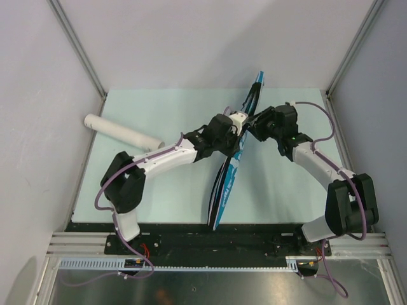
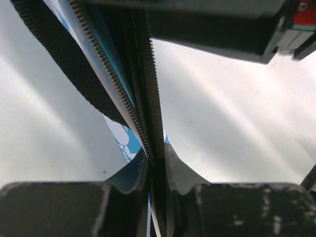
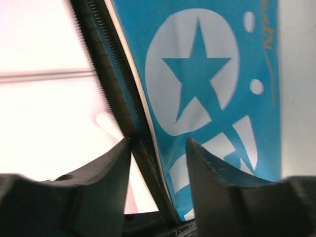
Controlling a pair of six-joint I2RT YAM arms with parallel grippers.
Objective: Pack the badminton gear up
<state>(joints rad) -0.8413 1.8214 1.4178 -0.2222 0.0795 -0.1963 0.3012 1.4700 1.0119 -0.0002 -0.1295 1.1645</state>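
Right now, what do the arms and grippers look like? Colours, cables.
Both alike: the left arm and right arm have white links, black joint housings and a looping purple cable. The left gripper and right gripper have dark, tapering fingers.

A pale mint-green table [image 1: 159, 108] is enclosed on 3 sides by plain white wall panels [image 1: 210, 38], which are joined at the 2 far corners by slanting aluminium posts [image 1: 76, 47]. Along the table's near edge a black mounting strip [image 1: 191, 238] is laid, followed by ribbed aluminium rails [image 1: 82, 244], a white slotted cable duct [image 1: 222, 267] and a sheet of dull grey metal [image 1: 241, 289]. The scene is lit softly and evenly, and broad pale bands of light [image 2: 237, 123] are seen across the tabletop in the left wrist view.
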